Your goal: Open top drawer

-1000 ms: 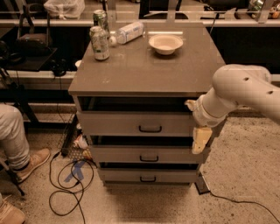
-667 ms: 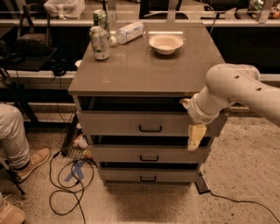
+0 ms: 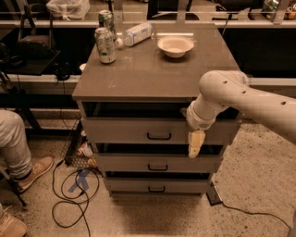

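Nearest, at 7 o'clock on the floor, a black cable (image 3: 62, 203) loops beside a blue tape mark (image 3: 79, 180). At 8 o'clock a person's tan shoe (image 3: 33, 170) and trouser leg (image 3: 13, 142) come in from the edge.

The grey table (image 3: 152, 76) stands in the middle with three drawers in its front. The bottom drawer (image 3: 134, 186) is nearest the floor and the middle drawer (image 3: 125, 163) sits above it, each with a small black handle.

The top drawer (image 3: 120, 130) lies just under the table's top, and a dark gap runs along its upper edge. Its black handle (image 3: 159, 136) sits at the centre of the front panel.

The gripper (image 3: 195, 144) hangs pointing down in front of the right part of that panel, at 3 o'clock from the handle and apart from it. Its tip reaches the dark gap over the middle drawer. The gripper is open. The pale arm (image 3: 245, 99) runs off toward 3 o'clock.

On the table, a green and white can (image 3: 105, 45) stands upright at 10 o'clock. A pale bowl (image 3: 175, 46) sits at 1 o'clock. Between them, further back, a clear bottle (image 3: 135, 34) lies on its side. A second can (image 3: 106, 20) stands behind the first, at the far edge.

Beyond, at 11 o'clock, a plastic bag (image 3: 68, 8) rests on a shelf.
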You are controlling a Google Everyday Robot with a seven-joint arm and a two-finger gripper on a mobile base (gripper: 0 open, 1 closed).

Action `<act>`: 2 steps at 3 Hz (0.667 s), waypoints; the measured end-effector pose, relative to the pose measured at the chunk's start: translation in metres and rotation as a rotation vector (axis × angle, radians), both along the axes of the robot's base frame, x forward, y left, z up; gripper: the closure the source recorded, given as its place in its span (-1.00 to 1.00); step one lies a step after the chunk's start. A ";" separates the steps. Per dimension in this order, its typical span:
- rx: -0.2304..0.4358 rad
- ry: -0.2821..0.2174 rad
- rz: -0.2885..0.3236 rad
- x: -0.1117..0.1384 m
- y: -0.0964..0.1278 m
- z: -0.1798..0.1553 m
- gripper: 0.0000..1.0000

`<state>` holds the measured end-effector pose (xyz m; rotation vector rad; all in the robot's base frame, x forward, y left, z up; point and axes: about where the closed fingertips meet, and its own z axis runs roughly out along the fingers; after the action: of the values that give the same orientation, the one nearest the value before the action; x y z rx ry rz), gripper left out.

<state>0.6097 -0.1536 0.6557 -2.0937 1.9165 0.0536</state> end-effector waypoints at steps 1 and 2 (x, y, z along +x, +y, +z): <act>-0.005 0.014 -0.014 0.001 0.001 -0.012 -0.67; -0.014 0.004 -0.052 -0.008 -0.009 -0.012 -0.18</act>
<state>0.6014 -0.1630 0.6437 -2.0523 1.9780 0.0333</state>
